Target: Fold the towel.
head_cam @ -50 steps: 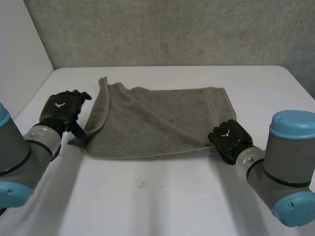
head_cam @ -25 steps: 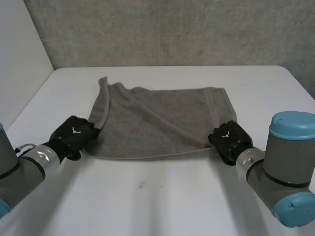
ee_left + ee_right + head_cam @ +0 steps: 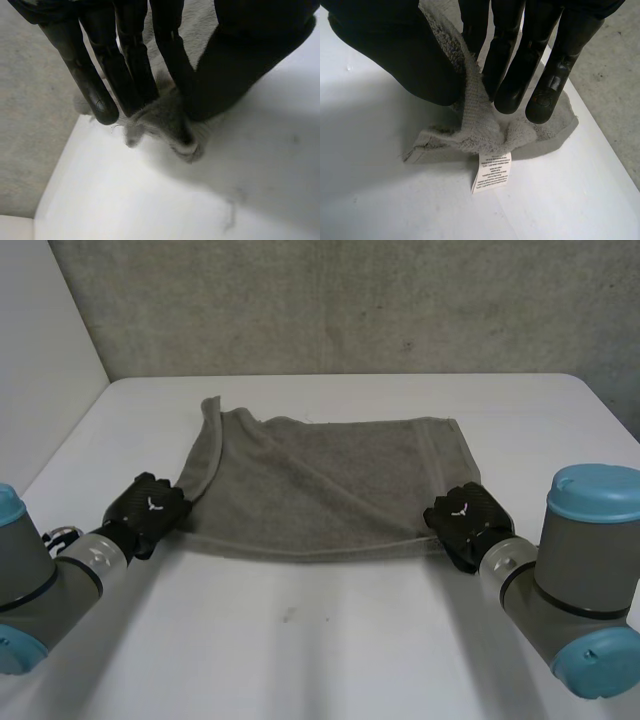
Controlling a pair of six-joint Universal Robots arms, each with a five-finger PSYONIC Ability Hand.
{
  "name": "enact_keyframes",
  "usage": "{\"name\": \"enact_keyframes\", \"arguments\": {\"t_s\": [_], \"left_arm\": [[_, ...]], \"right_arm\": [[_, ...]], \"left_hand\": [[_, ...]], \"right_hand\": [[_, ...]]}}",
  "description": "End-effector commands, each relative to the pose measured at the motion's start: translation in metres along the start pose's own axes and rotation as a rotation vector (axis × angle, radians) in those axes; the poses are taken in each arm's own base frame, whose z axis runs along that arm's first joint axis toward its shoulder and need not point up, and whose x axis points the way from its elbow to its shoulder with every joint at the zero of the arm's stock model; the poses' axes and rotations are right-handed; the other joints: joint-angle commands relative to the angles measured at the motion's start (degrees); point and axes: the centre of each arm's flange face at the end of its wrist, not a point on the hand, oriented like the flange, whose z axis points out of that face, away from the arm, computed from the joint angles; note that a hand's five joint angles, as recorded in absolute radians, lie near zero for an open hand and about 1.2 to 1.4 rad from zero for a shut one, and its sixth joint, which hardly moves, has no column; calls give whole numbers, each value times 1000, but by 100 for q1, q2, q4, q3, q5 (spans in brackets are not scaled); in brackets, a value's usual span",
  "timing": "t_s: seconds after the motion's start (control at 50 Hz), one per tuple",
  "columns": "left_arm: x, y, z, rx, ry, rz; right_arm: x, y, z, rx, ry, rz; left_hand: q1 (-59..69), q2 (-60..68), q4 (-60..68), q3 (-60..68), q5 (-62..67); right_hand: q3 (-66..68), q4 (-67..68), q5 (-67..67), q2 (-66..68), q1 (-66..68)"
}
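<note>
We saw the left robot hand (image 3: 150,512) in the lower left of the head view. It pinched the near left corner of the towel (image 3: 320,485) between its straight fingers (image 3: 127,70) and its thumb, and a small tuft of cloth stood out at the fingertips. The right robot hand (image 3: 462,520), in the lower right, pinched the near right corner in the same way, with a ridge of cloth drawn up between thumb and fingers. A white label (image 3: 491,172) stuck out from that corner onto the bench (image 3: 320,650).

We judged that both corners were held so that the near edge could rise evenly and go over to the far edge. The towel lay in the middle of the bench, mostly flat, but its left edge, toward the upper left of the frame, was folded over.

We could not see how much cloth was inside each pinch, because the fingers covered it. The print on the label was too small to read.
</note>
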Motion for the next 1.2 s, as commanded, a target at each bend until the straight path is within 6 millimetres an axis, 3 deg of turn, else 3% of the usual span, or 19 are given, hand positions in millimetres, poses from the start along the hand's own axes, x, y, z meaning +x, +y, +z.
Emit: {"name": "enact_keyframes", "arguments": {"t_s": [0.02,0.12,0.2,0.34,0.42,0.44,0.48,0.52,0.6,0.64,0.72,0.82,0.92,1.0,1.1,1.14,1.16,1.18,1.2], "left_arm": [[-6,1,3,2,-47,19],[-18,-7,-1,-2,-88,31],[-44,-34,-15,35,-174,49],[-79,-87,-45,127,-241,-8],[-109,-131,-79,220,-292,-133],[-109,-131,-79,220,-292,-133],[-128,-159,-103,283,-329,-185],[-134,-170,-113,303,-336,-207],[-143,-183,-125,306,-324,-257],[-142,-182,-123,294,-311,-267],[-135,-166,-104,230,-265,-304],[-113,-130,-61,81,-186,-368],[-87,-79,0,-108,-147,-406],[-86,-71,20,-119,-153,-407],[-105,-94,36,-14,-200,-383],[-128,-141,39,157,-282,-335],[-128,-141,39,158,-282,-335],[-142,-168,36,267,-341,-315],[-142,-168,36,269,-342,-315]], "right_arm": [[10,-2,1,-2,28,43],[25,-14,-3,20,64,44],[47,-28,-13,32,104,49],[91,-82,-57,93,154,70],[120,-121,-92,191,223,100],[120,-121,-92,192,223,100],[129,-135,-106,233,249,96],[144,-156,-126,305,293,81],[151,-166,-134,321,297,74],[152,-165,-132,303,283,76],[142,-137,-96,147,187,55],[122,-112,-59,32,101,7],[104,-87,-21,-51,27,-6],[102,-76,13,-69,61,-12],[128,-96,31,56,250,-28],[143,-110,33,133,338,-34],[158,-128,30,228,433,-39],[159,-128,30,229,434,-39],[176,-149,22,340,533,-46]], "left_hand": [[2062,2063,2060,2067,2125],[2062,2063,2060,2067,2125],[2062,2063,2060,2067,2125],[2062,2063,2060,2067,2125],[2062,2063,2060,2067,2125],[2062,2063,2060,2067,2125],[2062,2063,2060,2067,2125],[2062,2063,2060,2067,2125],[2062,2063,2060,2067,2125],[2062,2063,2060,2067,2125],[2062,2063,2060,2067,2125],[2062,2063,2060,2067,2125],[2062,2063,2060,2067,2125],[2062,2063,2060,2067,2125],[2062,2063,2060,2067,2125],[2062,2063,2060,2067,2125],[2062,2063,2060,2067,2125],[2062,2063,2060,2067,2125],[2062,2063,2060,2067,2125]], "right_hand": [[1207,1181,1321,1245,2425],[1207,1181,1321,1245,2425],[1207,1181,1321,1245,2425],[1207,1181,1321,1245,2425],[1207,1181,1321,1245,2425],[1207,1181,1321,1245,2425],[1207,1181,1321,1245,2425],[1207,1181,1321,1245,2425],[1207,1181,1321,1245,2425],[1207,1181,1321,1245,2425],[1207,1181,1321,1245,2425],[1207,1181,1321,1245,2425],[1207,1181,1321,1245,2425],[1207,1181,1321,1245,2425],[1207,1181,1321,1245,2425],[1207,1181,1321,1245,2425],[1207,1181,1321,1245,2425],[1207,1181,1321,1245,2425],[1207,1181,1321,1245,2425]]}}
